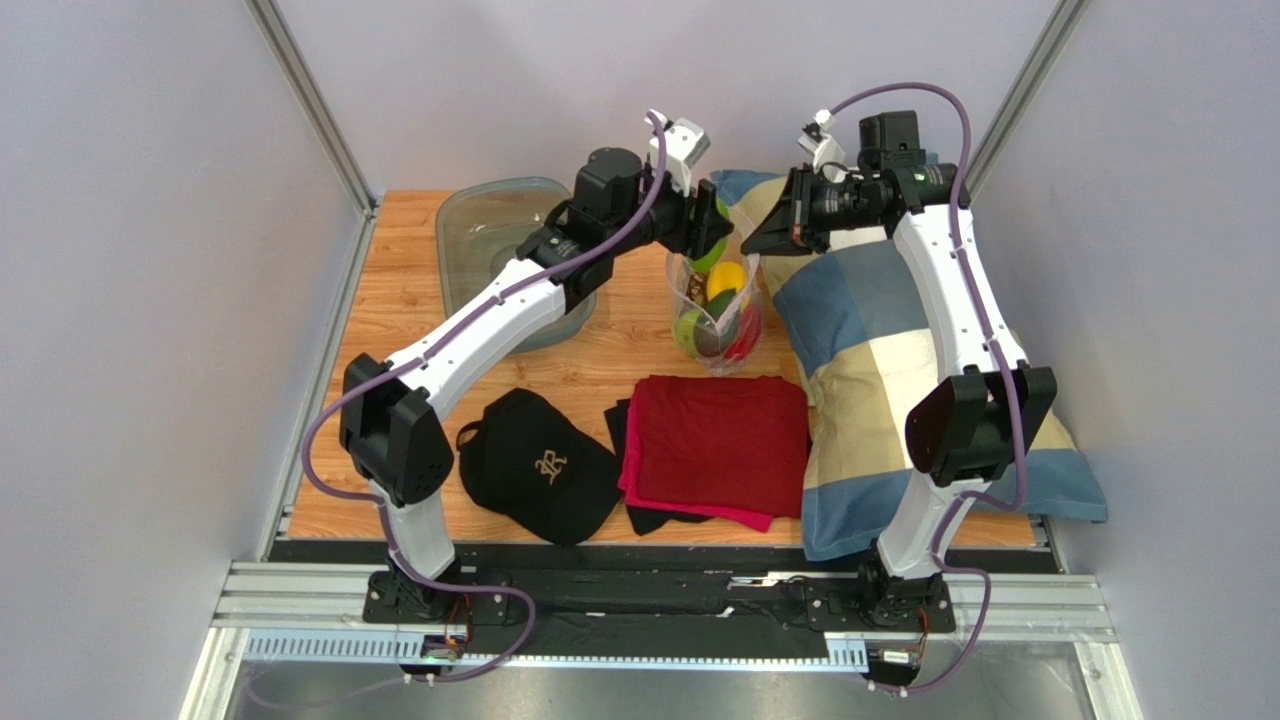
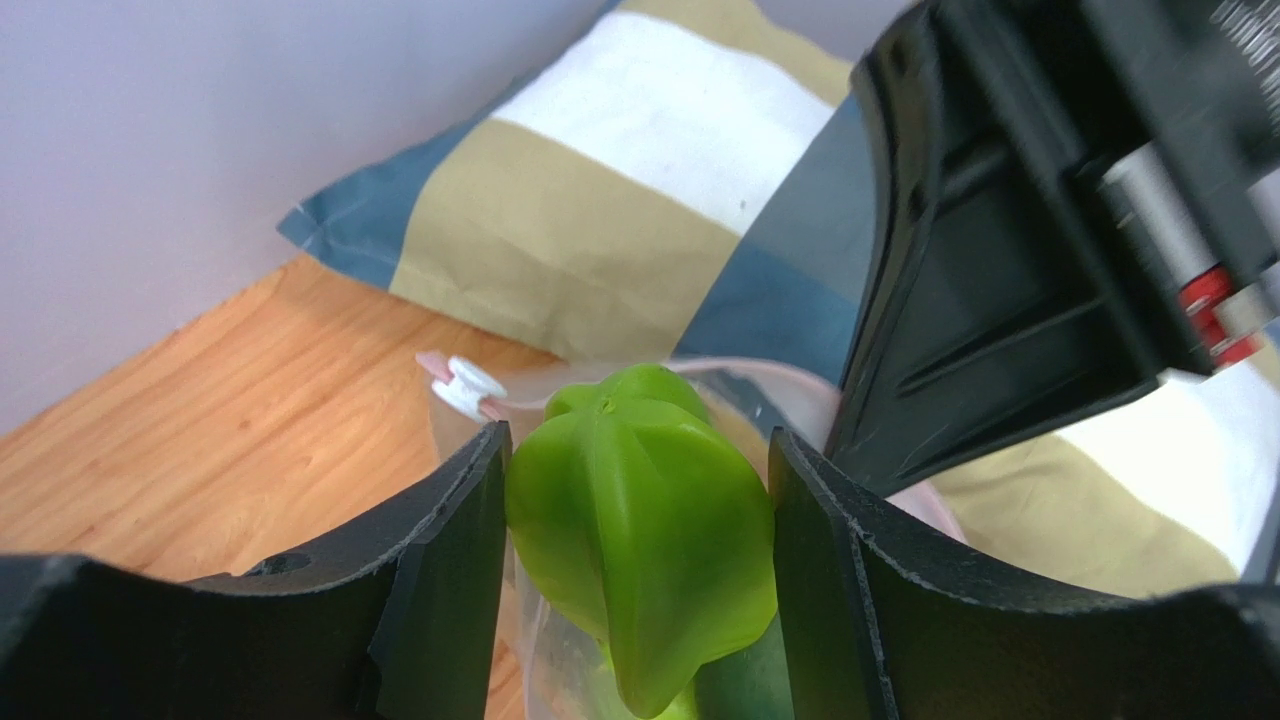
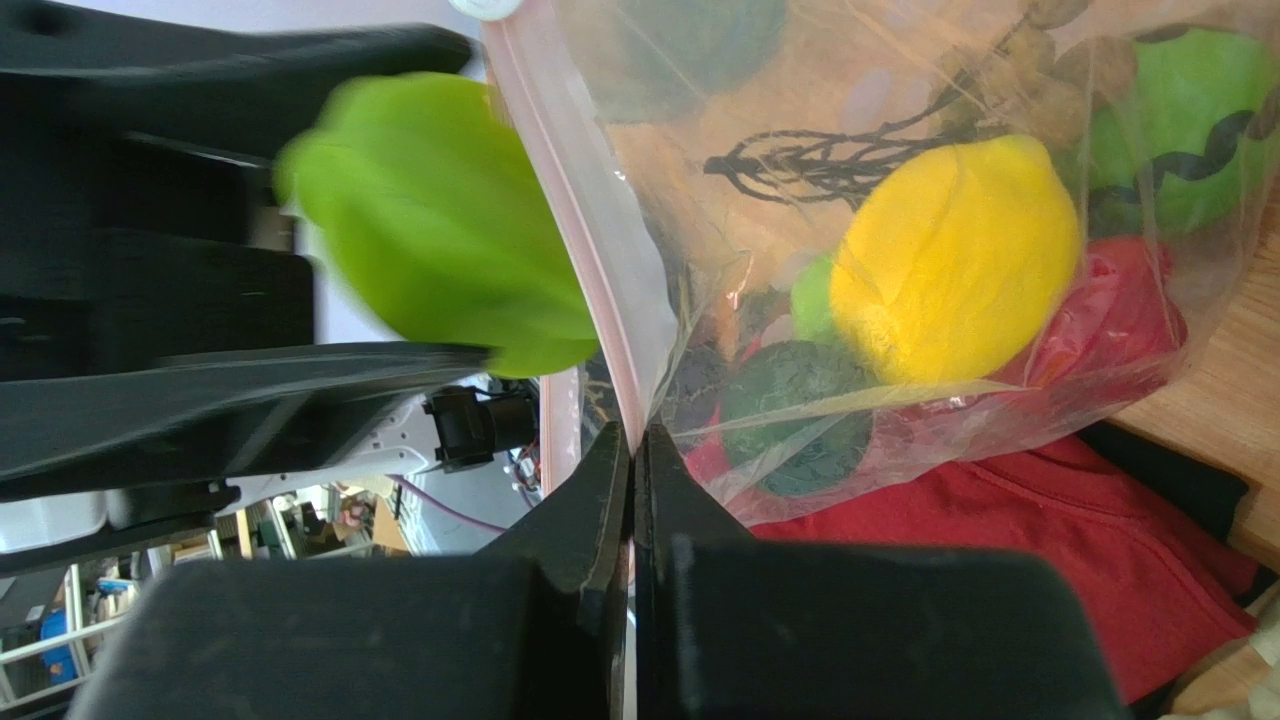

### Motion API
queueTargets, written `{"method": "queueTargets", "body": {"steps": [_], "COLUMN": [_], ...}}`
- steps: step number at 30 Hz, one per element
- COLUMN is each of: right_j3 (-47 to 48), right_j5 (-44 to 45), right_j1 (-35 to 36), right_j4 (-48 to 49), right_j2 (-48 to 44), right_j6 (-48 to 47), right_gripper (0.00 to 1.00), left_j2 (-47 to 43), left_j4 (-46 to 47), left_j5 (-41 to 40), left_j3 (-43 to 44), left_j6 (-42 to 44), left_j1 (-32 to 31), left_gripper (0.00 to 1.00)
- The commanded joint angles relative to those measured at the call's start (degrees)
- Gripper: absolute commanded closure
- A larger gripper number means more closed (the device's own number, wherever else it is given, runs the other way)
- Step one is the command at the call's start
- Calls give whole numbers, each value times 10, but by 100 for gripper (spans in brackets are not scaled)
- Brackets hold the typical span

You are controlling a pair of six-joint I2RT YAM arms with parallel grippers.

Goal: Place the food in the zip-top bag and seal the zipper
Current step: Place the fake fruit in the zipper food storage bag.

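Left fingers (image 2: pixel 439 578) gripping star fruit (image 2: pixel 643 548), right fingers (image 3: pixel 589 510) pinching bag (image 3: pixel 669 225) mouth

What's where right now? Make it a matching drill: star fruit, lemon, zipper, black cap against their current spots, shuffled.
Things:
1. green star fruit
2. yellow lemon
3. zipper
4. black cap

Places:
A. inside the zip-top bag
B. flat on the table, left of the red cloth
C. between the fingers of the left gripper, above the bag's mouth
D. pinched in the closed right gripper

Pairs: 1-C, 2-A, 3-D, 4-B
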Motion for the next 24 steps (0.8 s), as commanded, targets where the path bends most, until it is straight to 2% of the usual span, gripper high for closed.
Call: {"method": "queueTargets", "body": {"steps": [1,2,3,5,11,15,18,19,21,24], "right_j3": [5,4,5,4,-2,-14,-39,-46,-69,-95], "right_j5": [-42,-44,-47,-53,-62,-73,-70,-68,-65,-57], "right_j1": [-9,-11,-11,-12,-15,-15,-16,-15,-15,-9], "right_j4": [36,37,40,43,45,64,85,88,101,116], "right_j2": [-3,-2,-1,1,4,1,-7,-9,-15,-27], "right_j6": [27,30,32,37,36,37,38,36,34,25], "right_gripper": [100,100,100,100,100,100,100,100,100,100], "left_j2": [3,3,4,-1,-48,-22,18,28,33,35], "left_j4": [18,10,2,-32,-84,-157,-206,-207,-188,-161], "left_j5": [-1,-2,-4,-12,-46,-49,5,45,97,132], "left_j3": [-10,-7,-1,24,32,58,103,108,102,81], "left_j6": [38,39,41,42,33,-13,-103,-152,-192,-248], "left_j1": [-12,-11,-11,-11,-1,21,53,59,72,73], "left_gripper": [36,24,7,2,1,5,5,5,4,5]}}
